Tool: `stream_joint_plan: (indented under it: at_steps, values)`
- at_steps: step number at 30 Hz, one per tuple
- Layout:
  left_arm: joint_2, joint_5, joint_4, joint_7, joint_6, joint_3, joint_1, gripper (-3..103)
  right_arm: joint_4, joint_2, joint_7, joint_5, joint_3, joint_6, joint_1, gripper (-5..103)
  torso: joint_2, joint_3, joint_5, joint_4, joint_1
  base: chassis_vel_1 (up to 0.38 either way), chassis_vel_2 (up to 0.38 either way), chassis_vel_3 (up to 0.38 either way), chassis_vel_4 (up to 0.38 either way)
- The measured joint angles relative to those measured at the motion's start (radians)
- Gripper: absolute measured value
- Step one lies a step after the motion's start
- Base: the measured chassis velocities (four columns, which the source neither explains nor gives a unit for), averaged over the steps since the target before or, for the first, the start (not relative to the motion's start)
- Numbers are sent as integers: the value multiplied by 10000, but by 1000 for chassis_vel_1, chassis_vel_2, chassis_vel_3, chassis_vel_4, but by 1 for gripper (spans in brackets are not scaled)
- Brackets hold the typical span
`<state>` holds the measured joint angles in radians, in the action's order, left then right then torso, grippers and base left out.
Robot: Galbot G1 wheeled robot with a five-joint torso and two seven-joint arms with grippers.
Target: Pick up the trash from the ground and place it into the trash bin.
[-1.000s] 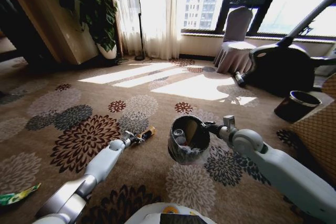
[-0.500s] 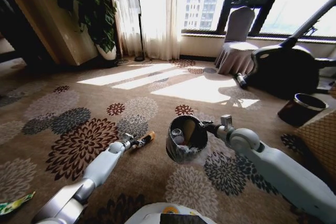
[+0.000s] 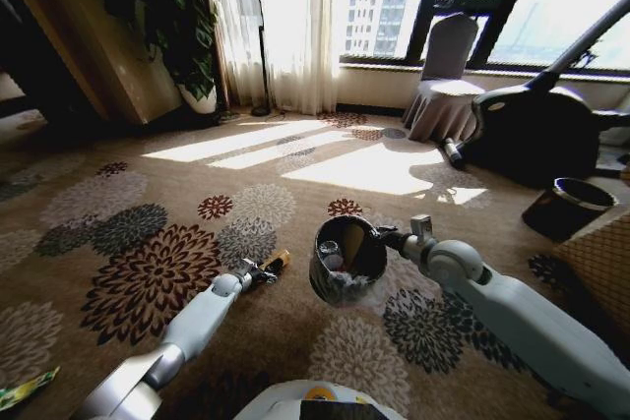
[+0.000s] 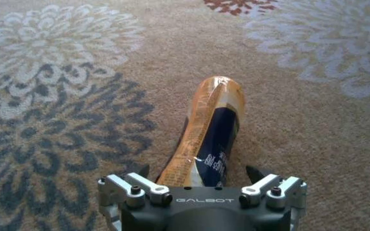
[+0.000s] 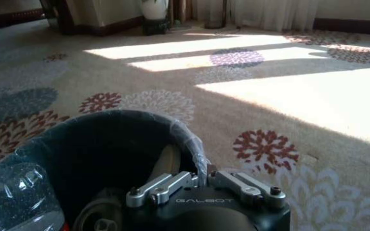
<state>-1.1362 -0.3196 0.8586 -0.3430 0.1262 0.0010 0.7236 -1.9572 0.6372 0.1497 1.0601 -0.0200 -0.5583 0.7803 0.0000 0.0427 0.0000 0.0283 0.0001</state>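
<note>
An orange-black tube (image 4: 209,137) is seen on the carpet (image 3: 118,204) between the spread fingers of the left gripper (image 4: 198,174), probably ungripped, while farther right the trash bin (image 3: 342,260) is held by its rim, clamped in the right gripper (image 3: 392,239).

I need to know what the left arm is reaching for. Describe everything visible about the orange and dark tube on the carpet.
The tube is a glossy, soft-looking squeeze tube, orange with a dark blue panel bearing small white print. It lies flat on the flowered carpet, its rounded orange end pointing away from the left gripper. The gripper's open fingers flank its near end. Whether they touch it cannot be told. In the head view it lies left of the trash bin.
</note>
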Motion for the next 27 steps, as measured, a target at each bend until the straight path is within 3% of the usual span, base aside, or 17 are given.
stream_joint_plan:
  at_steps: [5,7,14,19,23,27]
  values:
    - [15,73,-44,44,-53,-81,19,89,-42,-23,-2,-4,32,51,41,2,0,0,1,1,0,0,0,0,0]
    - [17,160,-59,48,-123,-93,40,89,-55,-26,2,-3,32,53,38,2,0,0,1,1,0,0,0,0,0]
    - [-37,662,-136,47,-273,-296,184,57,-84,-126,15,2,-19,102,-26,2,1,0,2,1,0,0,0,0,0]
    - [-11,637,113,51,-240,-436,366,50,-101,-182,16,13,-19,134,-43,2,0,0,0,1,0,0,0,0,0]
    - [270,342,1502,678,-386,-755,822,41,-109,-214,16,17,9,147,-43,2,0,3,-3,4,0,0,0,0,0]
    - [824,257,3806,1480,-1315,-1340,1131,36,-6,-221,57,92,-418,164,-469,2,0,1,1,-2,0,0,0,0,0]
